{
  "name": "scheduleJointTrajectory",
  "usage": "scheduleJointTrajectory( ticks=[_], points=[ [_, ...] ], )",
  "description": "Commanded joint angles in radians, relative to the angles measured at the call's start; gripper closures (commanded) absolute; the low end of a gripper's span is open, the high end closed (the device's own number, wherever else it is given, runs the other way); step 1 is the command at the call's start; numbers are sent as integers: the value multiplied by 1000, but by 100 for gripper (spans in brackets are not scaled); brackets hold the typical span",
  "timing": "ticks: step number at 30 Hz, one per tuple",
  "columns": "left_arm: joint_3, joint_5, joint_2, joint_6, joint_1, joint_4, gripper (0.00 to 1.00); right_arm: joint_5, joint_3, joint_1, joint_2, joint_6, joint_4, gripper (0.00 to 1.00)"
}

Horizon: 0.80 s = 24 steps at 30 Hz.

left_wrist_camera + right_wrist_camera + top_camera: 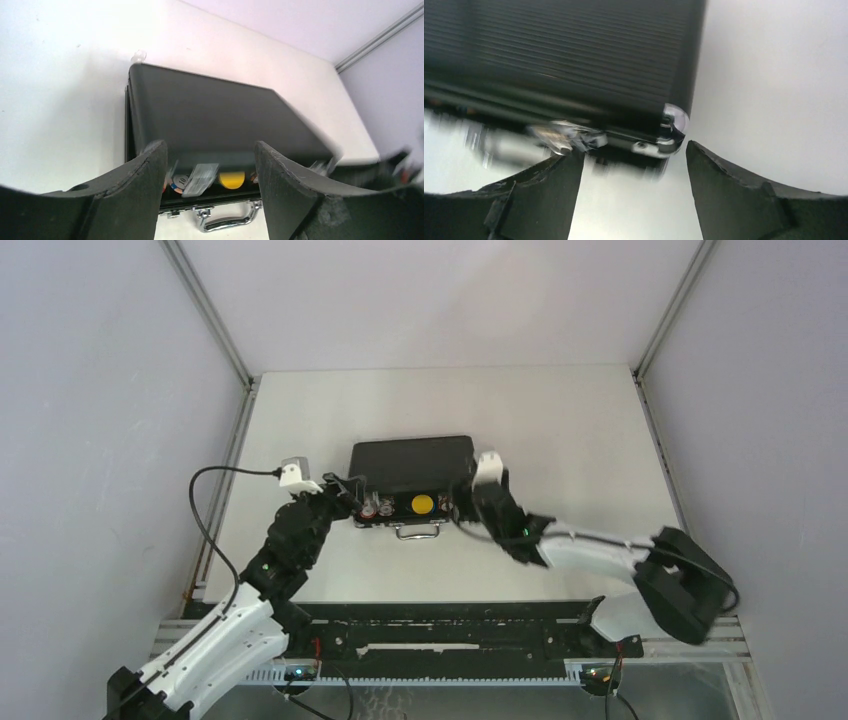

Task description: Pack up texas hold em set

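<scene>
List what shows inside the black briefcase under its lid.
Through the front gap: a yellow button and some chips. The partly lowered briefcase lid covers everything farther back, so the rest cannot be seen.

The table [560, 420] has a plain off-white top, matt and evenly lit. Grey walls [100, 390] close it in on the left, right and far sides, and a metal rail [228, 470] runs along its left edge, with another along the right. A dark mounting bar [450, 640] crosses the near edge. One thing lies directly on the top: the black briefcase [410, 462], flat on its base, roughly central and a little left of the middle, well apart from every wall. Its long sides run left to right. Its metal handle [420, 532] points toward the near edge, and the lid stands slightly raised along that side.
</scene>
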Motion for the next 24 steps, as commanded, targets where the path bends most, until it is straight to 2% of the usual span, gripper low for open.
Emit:
scheduleJointTrajectory(
  ticks=[1,3,6,8,10,13,16,19,24],
  points=[
    [-52,-7,-74,-51,-9,70,32,68,-252,191,-223,232,14,20],
    [-62,-17,-83,-60,-10,75,33,99,-288,269,-300,269,-23,32],
    [-59,-6,-88,-53,-10,74,33,144,-294,385,-395,263,-52,38],
    [-61,-8,-82,-51,-11,69,33,135,-294,387,-418,256,-35,45],
    [-73,0,-72,-51,-11,63,34,131,-294,345,-405,234,7,64],
    [-126,53,-70,-43,-17,81,38,35,-289,224,-358,223,103,99],
    [-223,90,-125,-75,-24,119,41,-123,-286,123,-292,246,227,100],
    [-332,150,-214,-87,-27,152,46,-189,-249,95,-203,256,313,100],
    [-429,238,-321,-140,-30,126,41,-278,-149,98,-76,244,341,97]
  ],
)
